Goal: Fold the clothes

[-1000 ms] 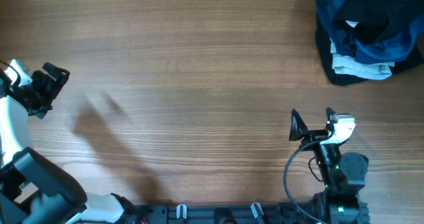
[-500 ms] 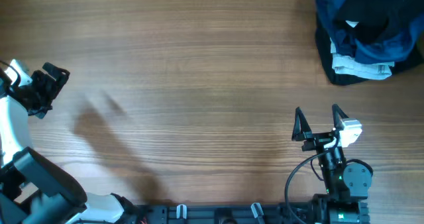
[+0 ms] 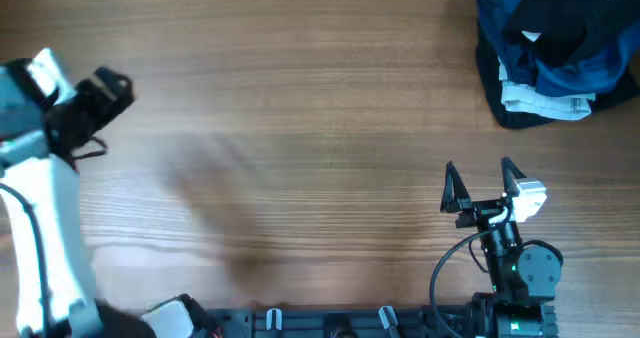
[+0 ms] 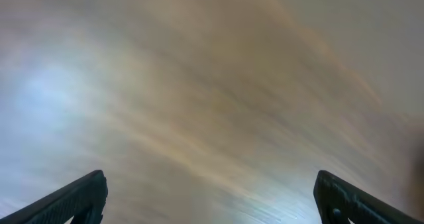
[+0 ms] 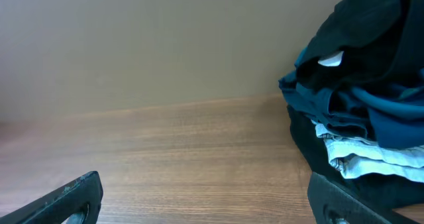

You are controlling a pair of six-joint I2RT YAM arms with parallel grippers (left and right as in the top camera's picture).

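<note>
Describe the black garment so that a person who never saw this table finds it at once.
On the wooden table, find the pile in the far right corner. The black garment lies crumpled on top, above a bright blue garment and a white folded piece; it is the upper of two black pieces, with a tiny white mark.

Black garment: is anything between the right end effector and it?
Only bare table lies between the open right end effector and the black garment. A blue garment and a white piece are heaped under it, not covering the fabric.
</note>
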